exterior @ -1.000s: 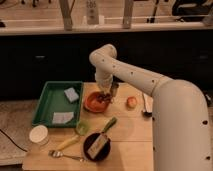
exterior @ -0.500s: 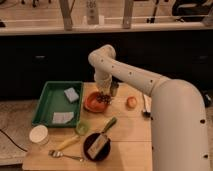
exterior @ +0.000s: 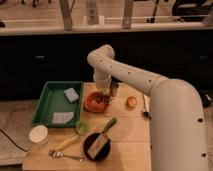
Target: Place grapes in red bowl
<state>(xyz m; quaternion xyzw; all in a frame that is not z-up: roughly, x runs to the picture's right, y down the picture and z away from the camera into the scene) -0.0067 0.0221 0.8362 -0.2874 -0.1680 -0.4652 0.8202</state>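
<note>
Only one camera view here. The gripper (exterior: 104, 93) hangs right over the red bowl (exterior: 91, 104) on the wooden table (exterior: 130, 135), with its fingers closed tight. The grapes (exterior: 103, 99) are a dark clump inside the bowl on its right side, right at the fingertips. Can't tell if they're actually pinched. An orange fruit (exterior: 131, 102) sits to the right, and a green tray (exterior: 46, 104) to the left.

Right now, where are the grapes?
Camera view, table centre: the grapes are over the red bowl's right half, directly under the shut gripper; green tray to the left, orange fruit to the right.
</note>
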